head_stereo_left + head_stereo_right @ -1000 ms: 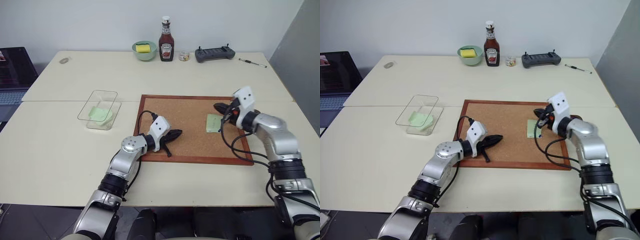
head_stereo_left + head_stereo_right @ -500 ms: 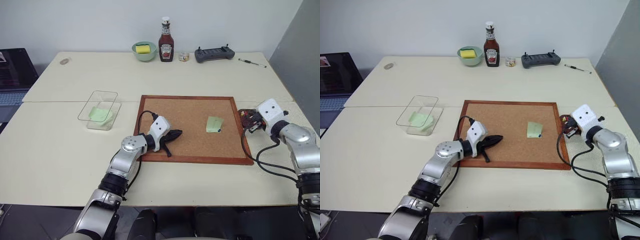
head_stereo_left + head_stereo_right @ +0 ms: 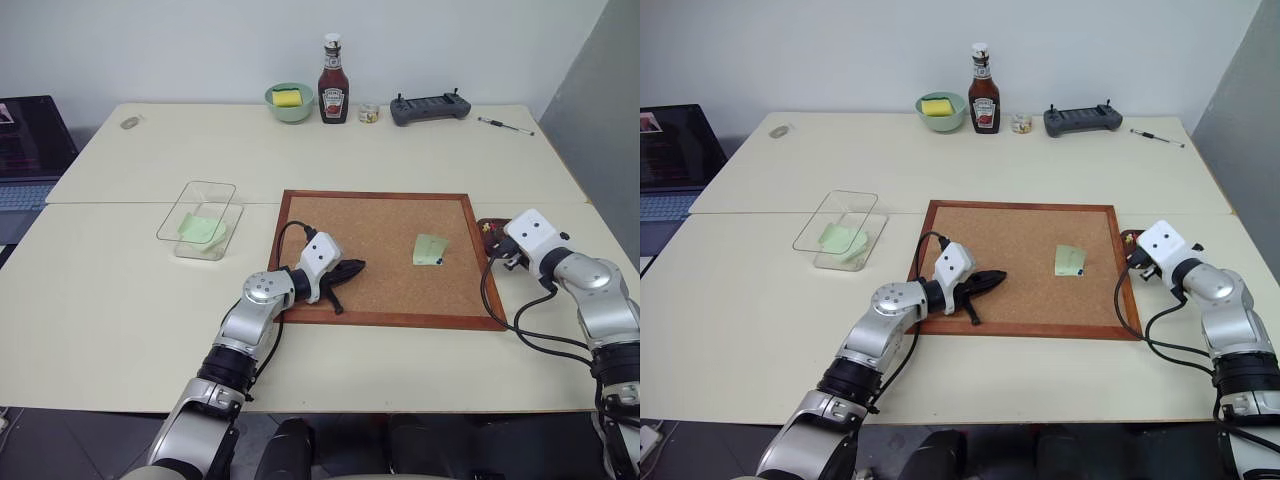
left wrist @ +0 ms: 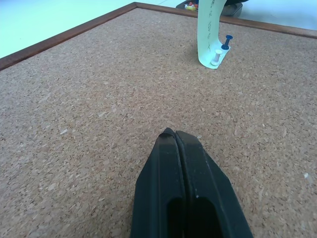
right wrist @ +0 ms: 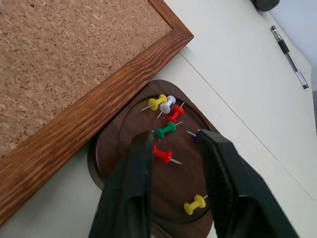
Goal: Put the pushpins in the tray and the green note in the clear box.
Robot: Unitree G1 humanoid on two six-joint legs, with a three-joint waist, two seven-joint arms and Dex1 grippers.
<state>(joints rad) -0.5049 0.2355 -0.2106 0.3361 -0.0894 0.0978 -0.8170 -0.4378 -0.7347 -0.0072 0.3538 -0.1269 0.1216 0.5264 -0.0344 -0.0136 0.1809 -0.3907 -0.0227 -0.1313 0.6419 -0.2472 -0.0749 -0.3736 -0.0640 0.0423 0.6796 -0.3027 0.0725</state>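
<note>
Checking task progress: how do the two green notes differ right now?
The green note in the clear box lies loose and free of pins; the green note on the cork board is still pinned by a blue pushpin and a white pushpin. The first is already where it belongs; the second is not. Both are small pale green slips.

cork board [image 3: 380,255] mid open, L gripper [image 3: 352,268] resting there

Office: pale desks [image 3: 130,300], laptop [image 3: 25,150].
</note>
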